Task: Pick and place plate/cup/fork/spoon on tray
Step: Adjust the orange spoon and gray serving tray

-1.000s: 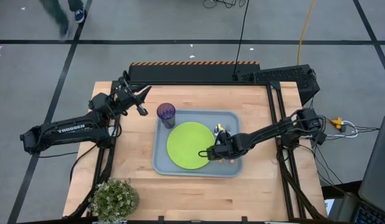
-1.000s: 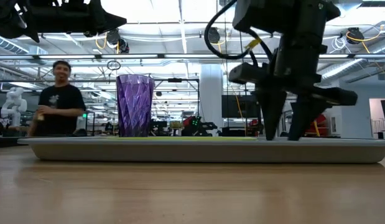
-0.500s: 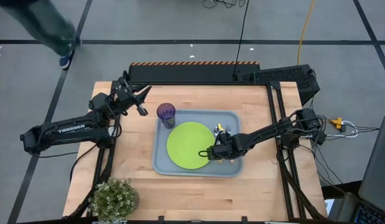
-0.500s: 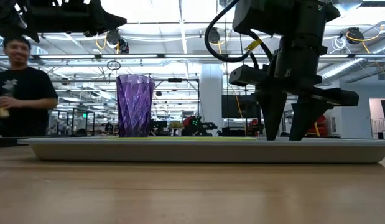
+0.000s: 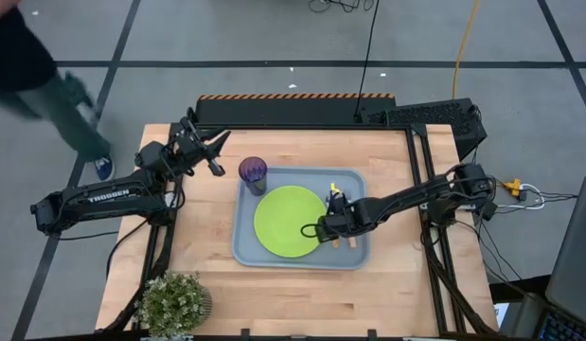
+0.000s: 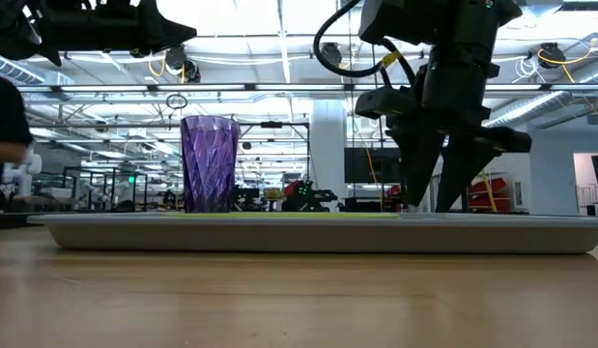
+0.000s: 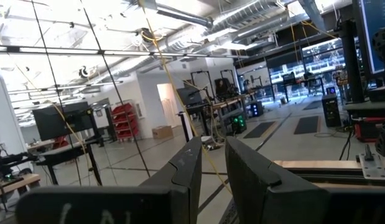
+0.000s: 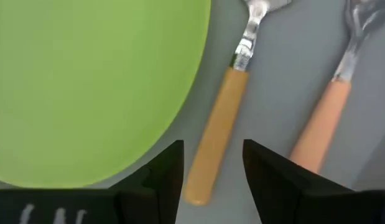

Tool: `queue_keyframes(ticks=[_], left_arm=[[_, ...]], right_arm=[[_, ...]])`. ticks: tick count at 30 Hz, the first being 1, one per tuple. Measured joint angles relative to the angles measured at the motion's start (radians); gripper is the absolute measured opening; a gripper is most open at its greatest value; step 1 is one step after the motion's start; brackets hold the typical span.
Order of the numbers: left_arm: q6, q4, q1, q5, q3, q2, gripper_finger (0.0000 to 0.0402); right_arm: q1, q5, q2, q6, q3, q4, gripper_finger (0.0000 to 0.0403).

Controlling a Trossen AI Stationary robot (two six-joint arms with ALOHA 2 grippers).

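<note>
The grey-blue tray (image 5: 247, 248) lies mid-table. On it lie the lime-green plate (image 5: 285, 221), the purple cup (image 5: 253, 173) upright at its far left corner, and two orange-handled utensils side by side at the right, one (image 8: 216, 134) next to the plate and one (image 8: 321, 121) farther right. Their heads are cut off, so I cannot tell fork from spoon. My right gripper (image 8: 212, 177) is open, pointing down low over the tray (image 6: 432, 203), with its fingers on either side of the nearer handle's free end. My left gripper (image 5: 217, 152) is open and raised at the far left.
A potted plant (image 5: 171, 301) stands at the table's near left corner. A person (image 5: 27, 66) walks on the floor beyond the far left. Bare wood lies left of and in front of the tray.
My right gripper has turned a little about its own axis and gone slightly toward the table's far edge, staying low over the tray beside the plate. The person behind the table has walked off toward the left. The tableware has kept still.
</note>
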Motion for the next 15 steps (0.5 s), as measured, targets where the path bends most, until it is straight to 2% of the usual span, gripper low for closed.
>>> queue_keyframes(ticks=[10,12,15], left_arm=[[-0.030,0.004,0.000,0.002,0.000,0.000,0.0076],[-0.036,0.003,0.001,0.031,0.000,0.000,0.0076],[-0.036,-0.004,0.001,0.147,0.000,0.000,0.0076]], right_arm=[[-0.001,0.005,-0.090,-0.184,0.001,-0.033,0.0155],[0.018,0.005,-0.107,-0.192,0.001,0.012,0.0155],[0.050,0.027,-0.128,-0.174,0.001,0.108,0.0155]])
